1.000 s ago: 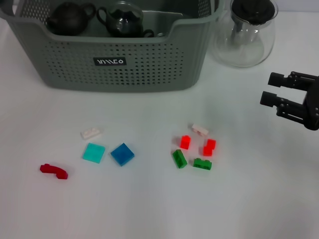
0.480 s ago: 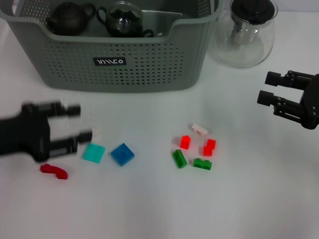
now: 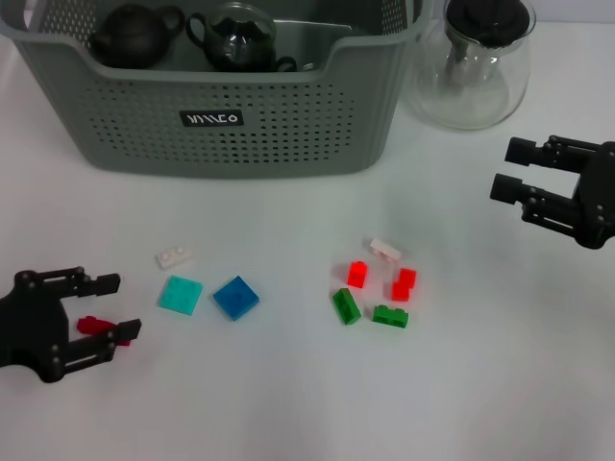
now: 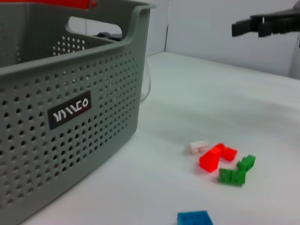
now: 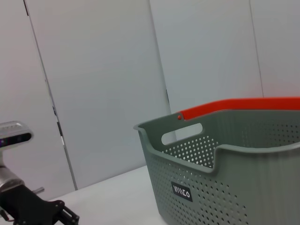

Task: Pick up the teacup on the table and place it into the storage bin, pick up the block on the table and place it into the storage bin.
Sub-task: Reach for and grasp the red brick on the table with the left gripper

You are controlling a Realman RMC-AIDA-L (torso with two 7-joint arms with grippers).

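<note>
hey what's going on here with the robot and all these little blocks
The left gripper is open above a dark red block at the table's near left, with nothing lifted yet. The right gripper hangs open and empty at the right, below the carafe. The bin already holds dark teaware, and the other blocks lie loose on the table.

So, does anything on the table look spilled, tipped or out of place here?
Nothing stands out. Small blocks lie loose on the table, the storage bin and glass carafe stand upright. The open left gripper is above the dark red block.
</note>
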